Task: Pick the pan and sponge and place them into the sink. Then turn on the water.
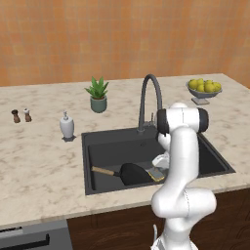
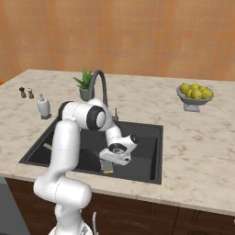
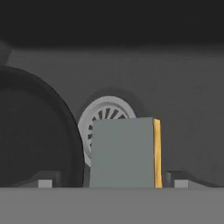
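The black pan [image 1: 133, 173] lies in the dark sink [image 1: 112, 144], its wooden handle [image 1: 101, 170] pointing left. In the hand view the pan's rim [image 3: 65, 127] curves along the left. The sponge [image 3: 124, 153] stands between my fingertips with its grey-green face toward the camera and its yellow edge on the right, in front of the round drain [image 3: 105, 113]. My gripper [image 3: 111, 181] is open; the left fingertip [image 3: 43, 181] is clear of the sponge. The gripper [image 1: 157, 169] is low in the basin beside the pan, with the sponge [image 2: 109, 171] just under it. No stream falls from the faucet [image 1: 149, 97].
A soap dispenser [image 1: 67, 126] stands left of the sink, with a potted plant [image 1: 98, 95] behind it. Small salt and pepper shakers [image 1: 22, 115] sit far left. A bowl of lemons [image 1: 204, 88] is at the back right. The right part of the basin [image 2: 147, 151] is bare.
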You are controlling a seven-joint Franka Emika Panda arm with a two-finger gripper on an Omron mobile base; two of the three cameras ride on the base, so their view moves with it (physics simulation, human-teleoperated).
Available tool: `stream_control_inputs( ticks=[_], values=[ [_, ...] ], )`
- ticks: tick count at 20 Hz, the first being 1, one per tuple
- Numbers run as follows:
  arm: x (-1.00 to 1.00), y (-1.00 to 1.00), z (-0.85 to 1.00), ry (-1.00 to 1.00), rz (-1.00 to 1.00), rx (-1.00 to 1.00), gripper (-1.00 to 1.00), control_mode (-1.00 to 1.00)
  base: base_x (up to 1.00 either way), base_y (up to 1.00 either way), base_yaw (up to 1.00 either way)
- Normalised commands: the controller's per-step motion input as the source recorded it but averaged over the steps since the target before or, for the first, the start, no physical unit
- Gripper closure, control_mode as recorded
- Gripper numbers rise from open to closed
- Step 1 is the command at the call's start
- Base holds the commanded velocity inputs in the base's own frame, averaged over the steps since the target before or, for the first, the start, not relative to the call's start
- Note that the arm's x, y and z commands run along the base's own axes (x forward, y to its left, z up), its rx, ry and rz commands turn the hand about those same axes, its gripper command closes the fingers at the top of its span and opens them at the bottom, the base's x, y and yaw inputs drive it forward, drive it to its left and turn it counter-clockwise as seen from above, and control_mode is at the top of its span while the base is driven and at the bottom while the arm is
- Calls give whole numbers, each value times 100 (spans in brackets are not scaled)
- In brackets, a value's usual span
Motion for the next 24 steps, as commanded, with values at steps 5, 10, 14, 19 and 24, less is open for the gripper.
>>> stream_control_inputs(
  ticks=[5,10,14,19,24],
  values=[
    [-5,3,15,-1,1,0,-100,-100,0,0,0],
    [-34,0,81,-7,0,0,-100,-100,0,0,0],
    [-62,-1,74,-22,0,0,-100,-100,0,0,0],
    [-62,0,93,-35,0,0,-100,-100,0,0,0],
    [-39,0,90,-38,0,0,-100,-100,0,0,0]
  ],
)
